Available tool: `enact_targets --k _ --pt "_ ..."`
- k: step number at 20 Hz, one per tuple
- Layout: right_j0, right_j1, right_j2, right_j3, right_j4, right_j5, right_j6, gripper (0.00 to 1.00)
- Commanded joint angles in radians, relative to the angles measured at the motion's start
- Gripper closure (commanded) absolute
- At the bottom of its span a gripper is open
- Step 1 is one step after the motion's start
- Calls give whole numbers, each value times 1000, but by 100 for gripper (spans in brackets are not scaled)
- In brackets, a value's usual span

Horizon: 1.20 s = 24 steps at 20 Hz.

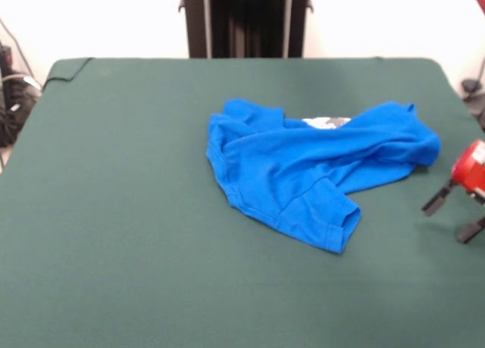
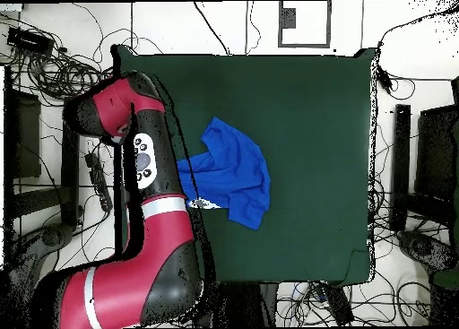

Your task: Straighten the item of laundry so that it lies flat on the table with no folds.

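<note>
My blue shirt (image 1: 303, 170) lies crumpled on the big green worktop (image 1: 114, 211); my pincer (image 1: 453, 215) hangs wide beside it; wires (image 2: 54, 56) cover the floor.

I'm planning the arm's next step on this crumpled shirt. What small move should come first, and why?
Probably bring the gripper, which sits open and empty off to the side of the T-shirt, across to the shirt's nearest bunched end. The shirt lies folded over itself on the green table, with only a sliver of its print showing, so nothing can be spread until an edge is grasped.
</note>
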<state>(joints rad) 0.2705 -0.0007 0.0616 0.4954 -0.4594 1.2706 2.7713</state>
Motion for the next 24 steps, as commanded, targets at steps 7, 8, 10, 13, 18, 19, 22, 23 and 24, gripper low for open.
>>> enact_targets --k 7,8,10,13,18,19,22,23,24 --pt "29 -88 -73 231 40 2 228 0" --pt "39 -110 -97 249 27 -6 235 0" --pt "50 -134 -125 276 16 -15 243 0" --pt "51 -155 -152 297 10 -30 224 0" --pt "47 -225 -159 307 44 23 156 0" --pt "45 -232 -158 309 50 22 147 0" --pt "19 -227 -149 312 52 -1 114 0" --pt "13 -220 -149 313 49 -15 110 0" --pt "1 -201 -148 314 39 -50 107 0"
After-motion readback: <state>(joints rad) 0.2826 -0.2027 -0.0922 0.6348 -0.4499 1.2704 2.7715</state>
